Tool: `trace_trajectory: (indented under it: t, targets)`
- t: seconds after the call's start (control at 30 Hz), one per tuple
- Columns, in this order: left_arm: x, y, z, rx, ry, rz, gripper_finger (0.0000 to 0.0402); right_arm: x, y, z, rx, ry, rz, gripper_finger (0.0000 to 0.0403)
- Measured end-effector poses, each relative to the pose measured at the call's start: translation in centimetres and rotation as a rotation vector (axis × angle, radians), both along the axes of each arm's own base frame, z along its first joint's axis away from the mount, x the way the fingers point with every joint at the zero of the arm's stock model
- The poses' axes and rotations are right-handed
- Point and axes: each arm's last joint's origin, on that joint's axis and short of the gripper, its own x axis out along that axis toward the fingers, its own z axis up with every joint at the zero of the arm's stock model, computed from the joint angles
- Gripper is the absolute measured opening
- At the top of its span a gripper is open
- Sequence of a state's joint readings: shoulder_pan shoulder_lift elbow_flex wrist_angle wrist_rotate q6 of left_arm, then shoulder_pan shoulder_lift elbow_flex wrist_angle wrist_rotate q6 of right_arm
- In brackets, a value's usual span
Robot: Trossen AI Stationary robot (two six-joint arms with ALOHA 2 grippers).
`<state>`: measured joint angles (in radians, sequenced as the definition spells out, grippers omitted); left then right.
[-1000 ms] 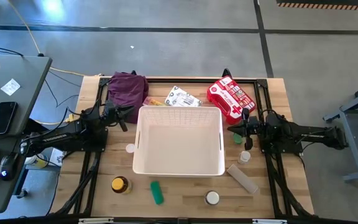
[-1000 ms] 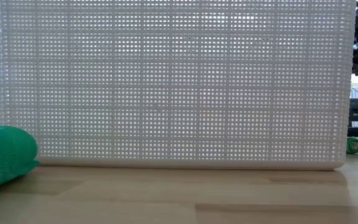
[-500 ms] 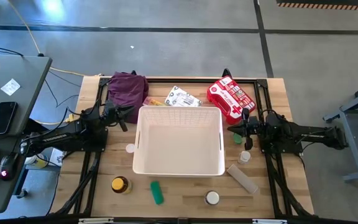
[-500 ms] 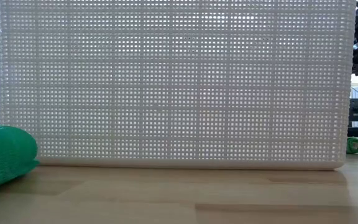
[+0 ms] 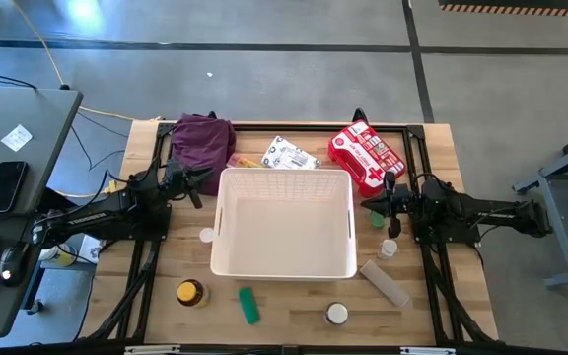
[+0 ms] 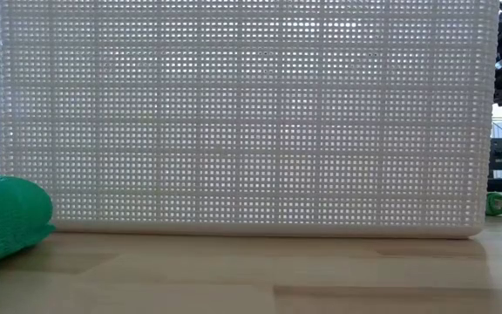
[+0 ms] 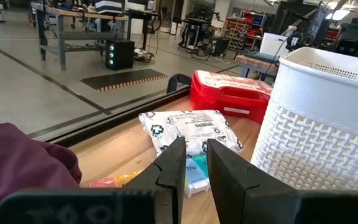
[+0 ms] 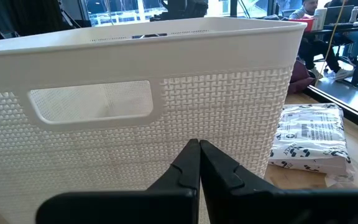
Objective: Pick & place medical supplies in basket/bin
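The white basket (image 5: 284,222) stands mid-table and is empty; its wall fills the low view (image 6: 242,122). My left gripper (image 5: 200,187) hovers by the basket's left side, its fingers a narrow gap apart (image 7: 195,163). My right gripper (image 5: 373,205) hovers shut by the basket's right side (image 8: 199,155). The red case (image 5: 366,156), the white packet (image 5: 291,154) and the pill organizer (image 5: 248,161) lie beyond the basket. The amber bottle (image 5: 190,293), the green tube (image 5: 248,305), a white-capped bottle (image 5: 336,314) and the beige roll (image 5: 385,283) lie on its near side.
The purple cloth (image 5: 203,138) is heaped at the far left corner. A small bottle (image 5: 390,248) and a green item (image 5: 377,218) sit close under my right arm. A small white cap (image 5: 206,235) lies left of the basket. A desk (image 5: 8,177) stands left of the table.
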<state>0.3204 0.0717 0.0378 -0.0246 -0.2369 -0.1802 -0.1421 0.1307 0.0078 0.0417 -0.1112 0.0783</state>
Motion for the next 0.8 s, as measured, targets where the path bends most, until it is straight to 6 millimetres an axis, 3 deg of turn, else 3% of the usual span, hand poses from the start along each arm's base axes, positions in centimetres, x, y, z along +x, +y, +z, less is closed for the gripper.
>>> trace_trajectory:
  t: [0.27, 0.53, 0.63, 0.8]
  targets:
    - [0.1, -0.1, 0.1, -0.054, -0.054, -0.059, 0.0101, 0.0, 0.0, 0.0, 0.000, 0.001, 0.000, 0.0000]
    - [-0.2, -0.1, 2.6, -0.299, -0.492, -0.066, 0.0101, 0.0, 0.0, 0.0, 0.000, 0.000, 0.000, 0.0000]
    - [-0.5, -0.2, 3.7, -0.316, -0.636, -0.095, 0.0101, 0.0, 0.0, 0.0, 0.000, 0.001, 0.000, 0.0000]
    - [-0.8, -0.4, 4.8, -0.280, -0.721, -0.121, 0.0101, 0.0, 0.0, 0.0, -0.022, 0.001, 0.002, 0.0000]
